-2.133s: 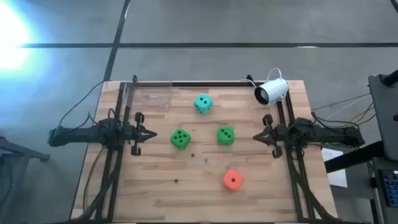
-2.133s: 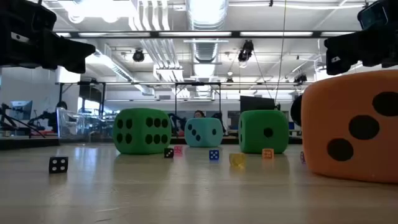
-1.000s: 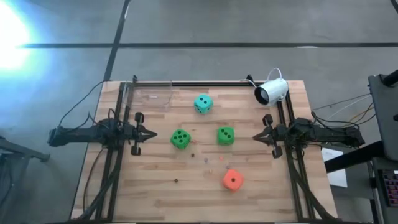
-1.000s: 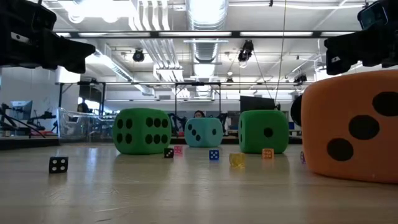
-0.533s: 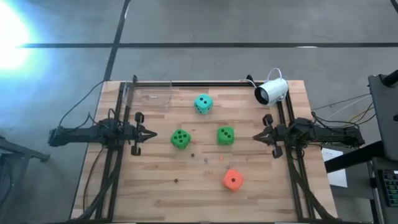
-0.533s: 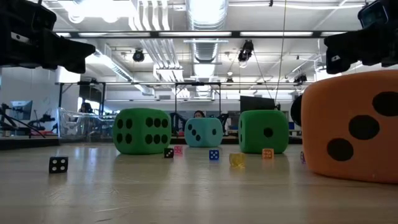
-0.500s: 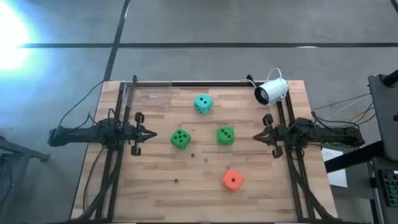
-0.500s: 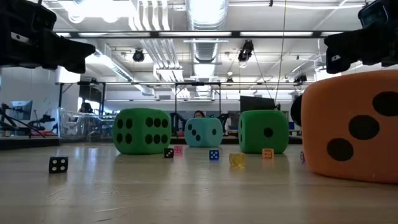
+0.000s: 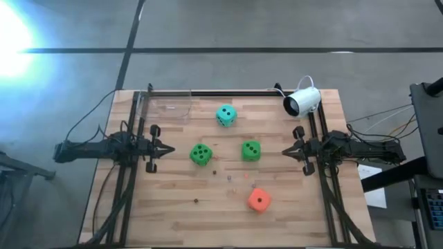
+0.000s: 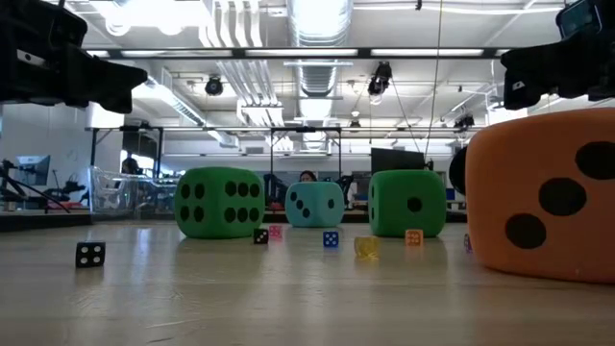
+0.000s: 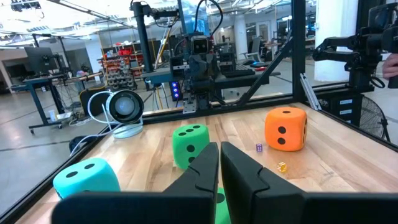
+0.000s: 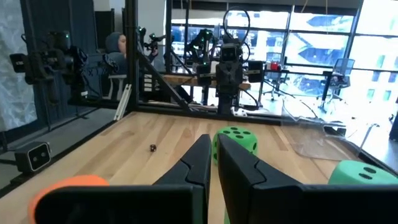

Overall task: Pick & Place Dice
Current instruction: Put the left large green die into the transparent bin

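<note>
On the desk [image 9: 173, 207], four large dice [image 9: 201, 154] and several small ones sit loose around centre; left pincer [image 9: 169, 149] at nine o'clock and right pincer [image 9: 284, 151] at three, both pressed together, empty. Risk: descending unopened would knock a die away.

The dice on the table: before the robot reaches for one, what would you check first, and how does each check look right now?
1. All four large dice in sight: ok. Teal die, two green dice, orange-red die.
2. Dice apart from one another, room to grip: ok.
3. Left gripper empty: ok, shut on nothing, at the table's left side.
4. Right gripper empty: ok, fingers together, at the right side.
5. Jaws opened for a grab: not ok, both shut.
6. Clear plastic container at the back left free of dice: ok.
</note>
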